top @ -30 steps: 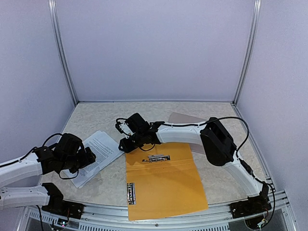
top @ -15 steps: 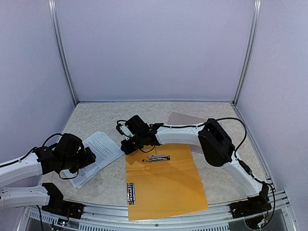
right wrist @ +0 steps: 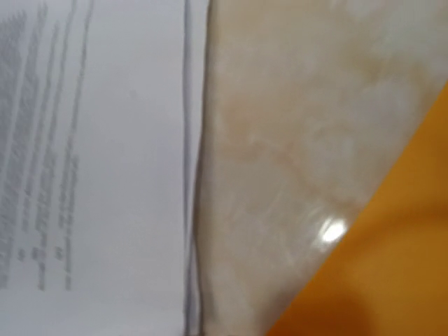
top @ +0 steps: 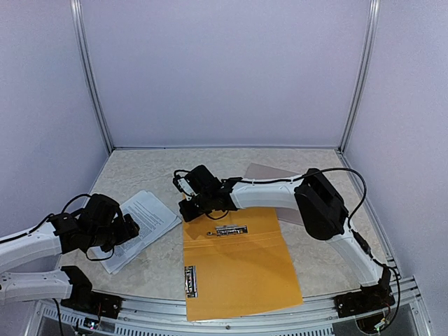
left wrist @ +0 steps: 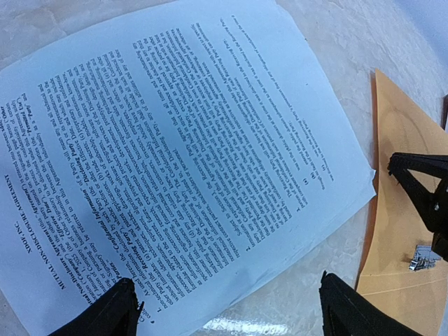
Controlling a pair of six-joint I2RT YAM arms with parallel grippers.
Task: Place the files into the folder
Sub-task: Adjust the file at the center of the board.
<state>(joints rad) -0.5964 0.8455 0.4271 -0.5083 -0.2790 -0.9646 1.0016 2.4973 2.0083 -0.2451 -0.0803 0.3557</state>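
Observation:
The files (top: pixel 143 218) are white printed sheets lying left of centre; the left wrist view shows their dense text (left wrist: pixel 175 161). My left gripper (top: pixel 130 227) hovers over their near edge, open, its black fingertips (left wrist: pixel 122 311) wide apart and touching nothing. The folder (top: pixel 238 269) is orange and lies open and flat in the middle. My right gripper (top: pixel 185 208) is low at the folder's far left corner, between folder and files. Its fingers do not show in the right wrist view, which has paper (right wrist: pixel 91 175) on the left and the orange corner (right wrist: pixel 392 280) at lower right.
Two metal clips sit on the folder, one near its far edge (top: pixel 231 229) and one on its left side (top: pixel 190 280). A taupe cover (top: pixel 269 173) lies behind the right arm. Walls close off the table on three sides.
My right gripper has shifted slightly to the right at the folder's corner. The left arm and the files have not moved.

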